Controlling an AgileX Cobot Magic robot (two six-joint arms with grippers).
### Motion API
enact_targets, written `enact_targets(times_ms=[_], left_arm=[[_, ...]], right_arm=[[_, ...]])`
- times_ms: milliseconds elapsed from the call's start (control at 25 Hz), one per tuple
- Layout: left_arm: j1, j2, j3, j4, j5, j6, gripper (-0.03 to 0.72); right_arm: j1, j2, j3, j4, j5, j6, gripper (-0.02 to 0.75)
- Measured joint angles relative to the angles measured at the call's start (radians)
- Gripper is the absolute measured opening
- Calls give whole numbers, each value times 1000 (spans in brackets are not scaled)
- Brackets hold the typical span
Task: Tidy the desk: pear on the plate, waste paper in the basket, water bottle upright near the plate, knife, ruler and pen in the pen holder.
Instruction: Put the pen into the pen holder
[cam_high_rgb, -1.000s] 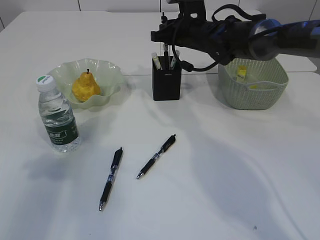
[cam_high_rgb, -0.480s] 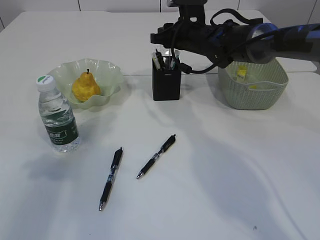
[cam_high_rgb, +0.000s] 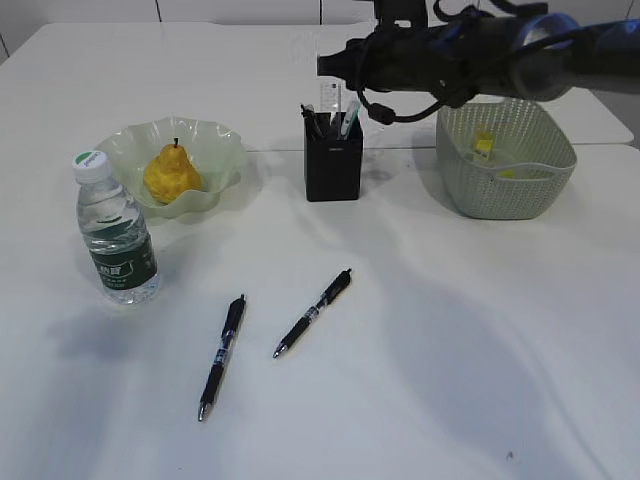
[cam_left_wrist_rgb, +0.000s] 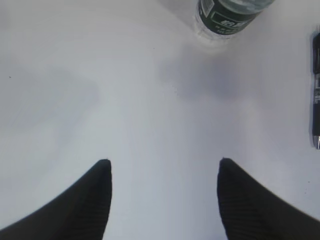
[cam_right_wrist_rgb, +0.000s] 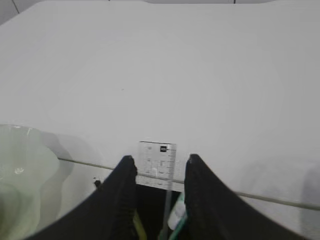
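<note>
At the far left of the white counter (cam_high_rgb: 450, 330) the water bottle (cam_high_rgb: 115, 230) stands upright, just beside the plate (cam_high_rgb: 215, 150), which carries the pear (cam_high_rgb: 172, 172). The left pincer (cam_left_wrist_rgb: 162, 172) hangs over bare counter with its jaws spread and nothing between them; the bottle's base is well ahead of it. Two pens lie loose on the counter in front: one pen (cam_high_rgb: 222, 355) nearer the bottle, the other pen (cam_high_rgb: 313, 312) to its right.

Further right the black pen holder (cam_high_rgb: 333, 160) stands upright with the clear ruler (cam_right_wrist_rgb: 157, 165) rising out of it. The right pincer (cam_right_wrist_rgb: 156, 167) hovers right over the holder, jaws parted; the ruler's top end shows in the gap just beyond its fingertips, and whether they touch it cannot be told. Farthest right sits the basket (cam_high_rgb: 505, 185), with yellowish scraps inside.
</note>
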Motion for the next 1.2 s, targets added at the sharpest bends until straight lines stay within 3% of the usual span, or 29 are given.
enact_targets(times_ms=[240, 360, 560, 680, 1000, 1200], left_arm=[[0, 0, 0, 0, 0, 0, 465], [0, 0, 0, 0, 0, 0, 465], [0, 0, 0, 0, 0, 0, 465], [0, 0, 0, 0, 0, 0, 465], [0, 0, 0, 0, -2, 0, 465], [0, 0, 0, -2, -6, 0, 465]], right_arm=[[0, -97, 0, 13, 189, -7, 258], [0, -155, -2, 79, 289, -102, 258], [0, -242, -2, 375, 533, -429, 258], [0, -261, -2, 530, 713, -517, 264], [29, -269, -2, 725, 1015, -523, 328], [150, -270, -2, 680, 1051, -337, 335]])
